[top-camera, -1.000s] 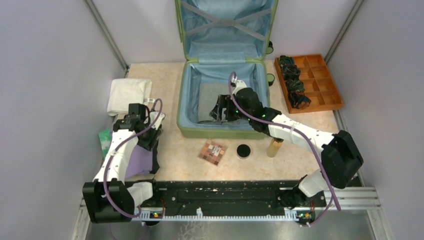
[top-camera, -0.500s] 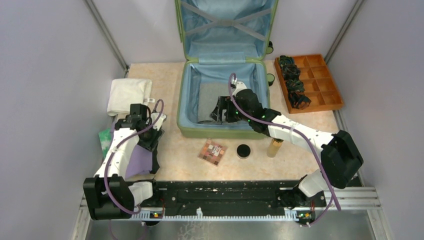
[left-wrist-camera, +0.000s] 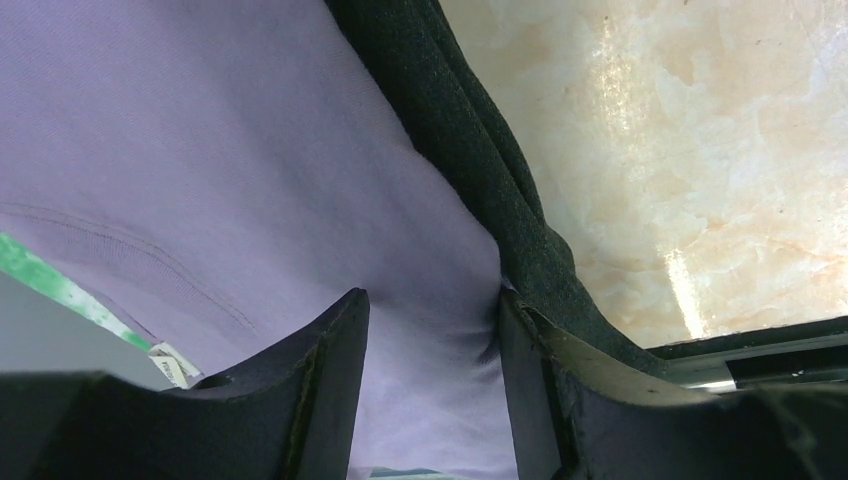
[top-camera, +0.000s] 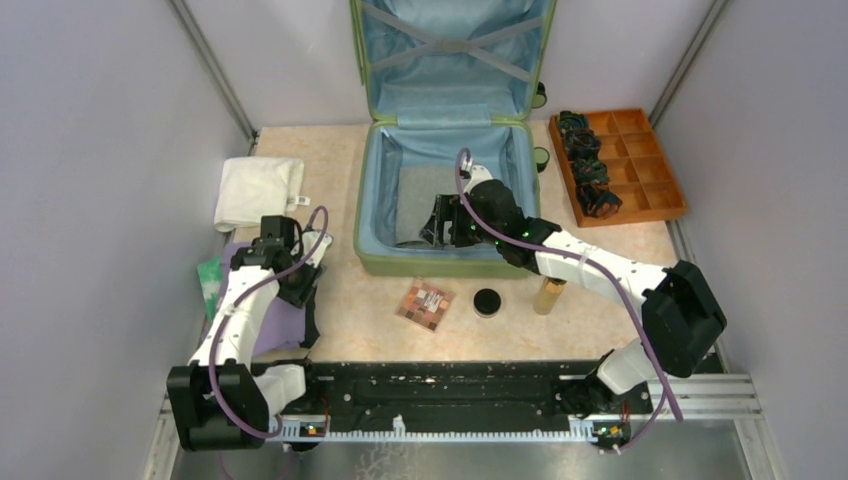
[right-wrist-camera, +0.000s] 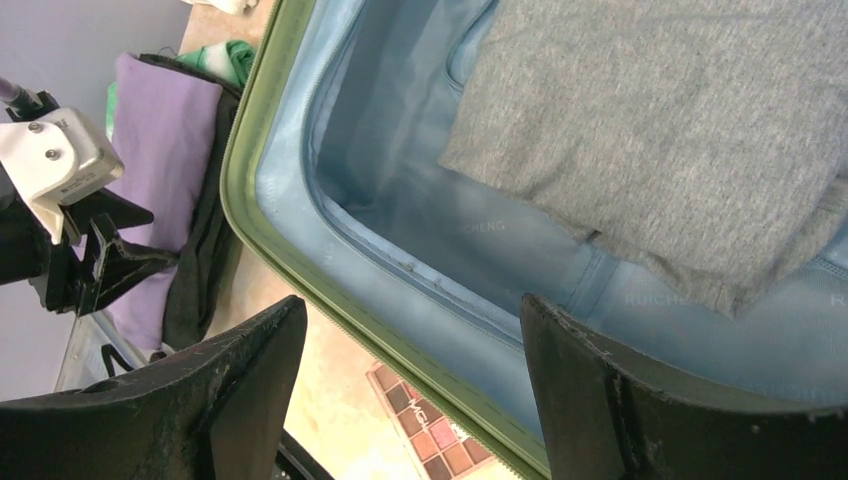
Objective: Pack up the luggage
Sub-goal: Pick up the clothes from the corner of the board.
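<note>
Risk: my left gripper point(left-wrist-camera: 430, 312), half-open astride purple cloth point(left-wrist-camera: 200, 150), gripping nothing yet, may also catch black cloth point(left-wrist-camera: 460, 170) at right.

faint "RUICHENG" repeated on lining of the luggage point(right-wrist-camera: 400, 230); palette point(right-wrist-camera: 425, 430) lettering blurred, unreadable

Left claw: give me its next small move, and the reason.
Probably close the left claw on the purple cloth. Its fingers straddle a raised fold of that cloth, jaws apart and pressed into the fabric beside the black cloth. A pinch should catch it for carrying to the open luggage.
</note>
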`<action>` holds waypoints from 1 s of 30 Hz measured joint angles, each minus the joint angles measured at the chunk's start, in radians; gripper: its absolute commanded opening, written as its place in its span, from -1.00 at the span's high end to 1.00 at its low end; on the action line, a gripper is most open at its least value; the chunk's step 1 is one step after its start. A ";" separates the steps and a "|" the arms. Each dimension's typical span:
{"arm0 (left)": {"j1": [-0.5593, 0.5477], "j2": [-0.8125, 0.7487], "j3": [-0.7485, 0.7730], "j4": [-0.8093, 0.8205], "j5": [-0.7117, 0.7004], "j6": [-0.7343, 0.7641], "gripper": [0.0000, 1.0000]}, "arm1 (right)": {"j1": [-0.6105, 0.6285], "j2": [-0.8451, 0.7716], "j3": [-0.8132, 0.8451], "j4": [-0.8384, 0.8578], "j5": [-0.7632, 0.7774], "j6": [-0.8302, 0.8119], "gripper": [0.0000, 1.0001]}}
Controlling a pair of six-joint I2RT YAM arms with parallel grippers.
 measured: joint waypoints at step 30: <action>0.000 0.051 0.052 0.079 0.036 -0.058 -0.21 | 0.020 0.000 -0.012 -0.014 0.016 0.001 -0.57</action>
